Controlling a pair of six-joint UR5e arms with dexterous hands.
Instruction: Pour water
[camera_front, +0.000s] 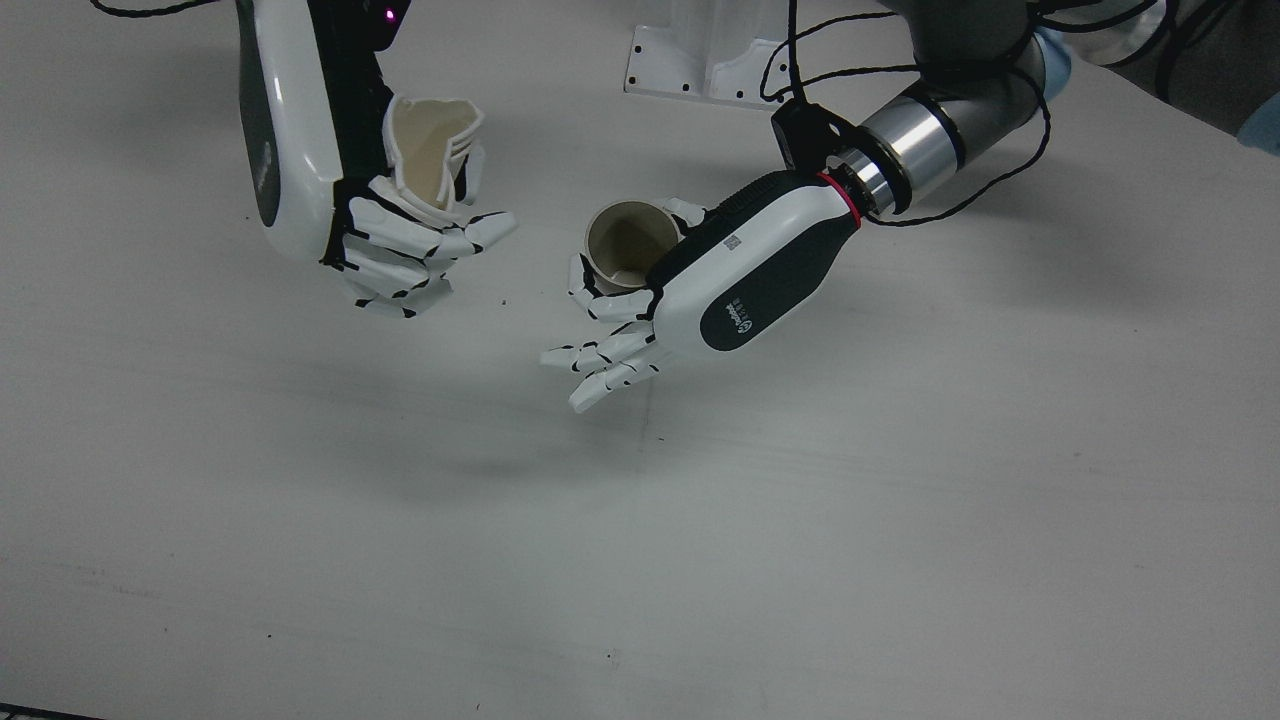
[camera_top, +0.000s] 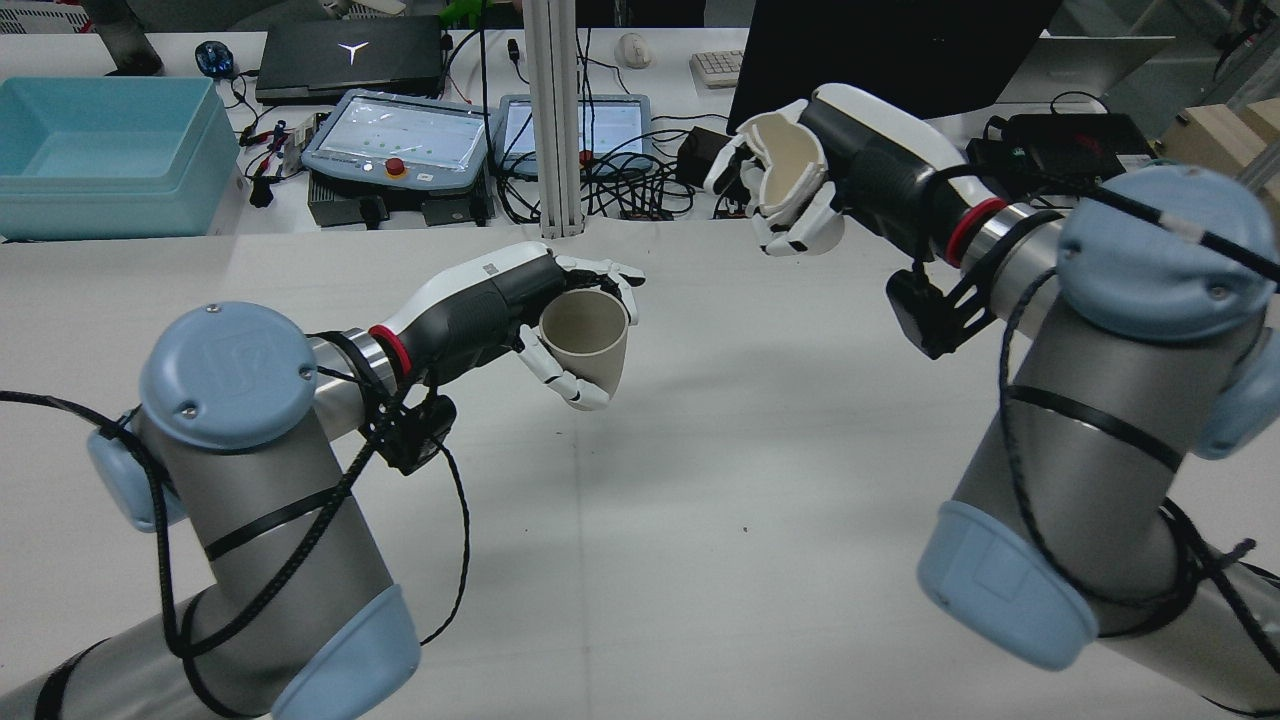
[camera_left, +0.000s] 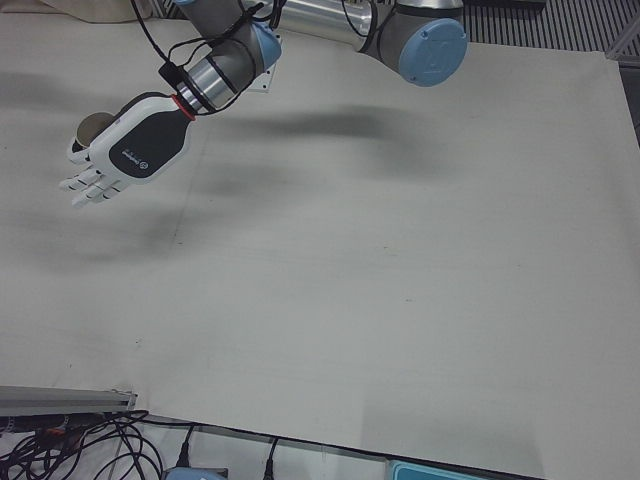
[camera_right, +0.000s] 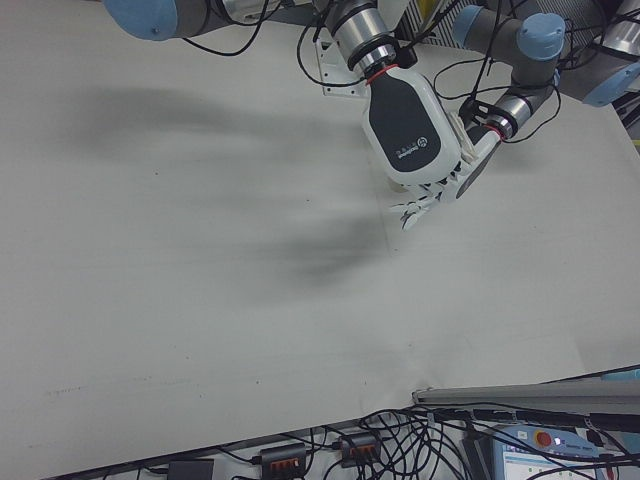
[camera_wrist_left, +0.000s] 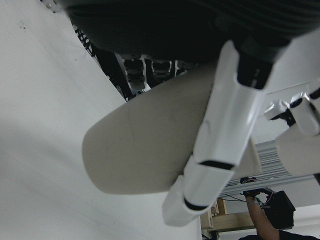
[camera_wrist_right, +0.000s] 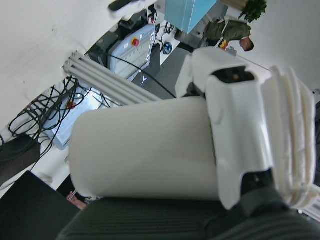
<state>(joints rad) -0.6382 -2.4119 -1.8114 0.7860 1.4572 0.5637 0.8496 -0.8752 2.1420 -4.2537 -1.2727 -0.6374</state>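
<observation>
My left hand (camera_front: 700, 290) is shut on a beige paper cup (camera_front: 628, 243) and holds it upright above the middle of the white table (camera_front: 800, 520). The cup's mouth faces up and its inside looks empty. It also shows in the rear view (camera_top: 590, 340), the left-front view (camera_left: 95, 127) and the left hand view (camera_wrist_left: 150, 145). My right hand (camera_front: 400, 240) is shut on a stack of nested beige cups (camera_front: 432, 150), held higher and apart from the first, with its rim squeezed out of round. This stack shows in the rear view (camera_top: 785, 150), in my right hand (camera_top: 800, 190), and in the right hand view (camera_wrist_right: 145, 155).
A white mounting plate (camera_front: 700, 65) sits at the table's robot-side edge. Beyond the far edge in the rear view are a teal bin (camera_top: 100, 150), control pendants (camera_top: 400, 140) and a vertical post (camera_top: 560, 110). Black cables hang from both arms.
</observation>
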